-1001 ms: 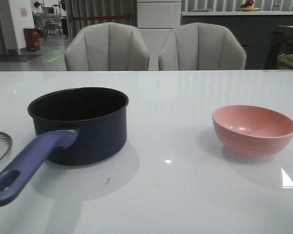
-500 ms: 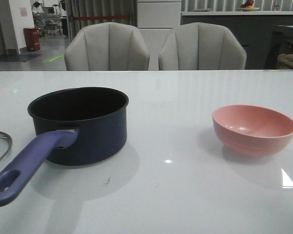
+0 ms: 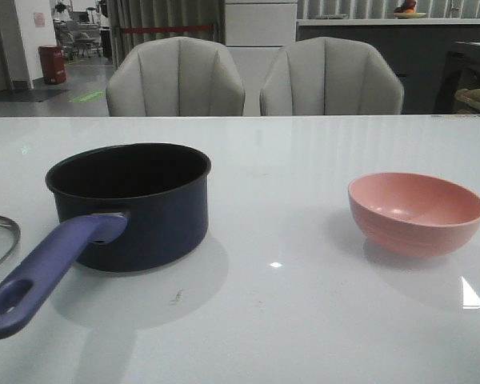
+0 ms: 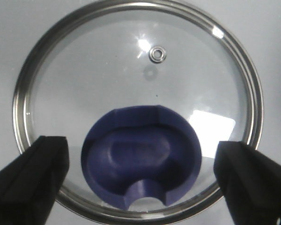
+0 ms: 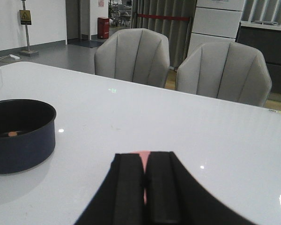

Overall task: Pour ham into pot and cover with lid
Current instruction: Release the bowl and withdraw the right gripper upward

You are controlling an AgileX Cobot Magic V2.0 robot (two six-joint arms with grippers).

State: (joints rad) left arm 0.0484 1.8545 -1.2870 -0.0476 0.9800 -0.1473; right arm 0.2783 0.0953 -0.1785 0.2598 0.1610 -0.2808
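Right wrist view alone shows ham inside pot, front view only dark interior.

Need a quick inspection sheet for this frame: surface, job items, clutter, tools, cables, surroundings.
Surface: white glossy table, a few faint marks near the pot.
Pot: pot upright, uncovered, handle toward the camera; right wrist view shows a small orange bit, likely ham, inside.
Lid: lid flat on the table left of the pot, knob up.
Bowl: pink bowl upright on the right, looks empty.
Clutter: nothing seen.
Tools: left tool open, above the lid, fingers either side of the knob; right tool shut, holding nothing.
Cables: a white cable on the floor in the background.
Surroundings: two grey chairs behind the table.
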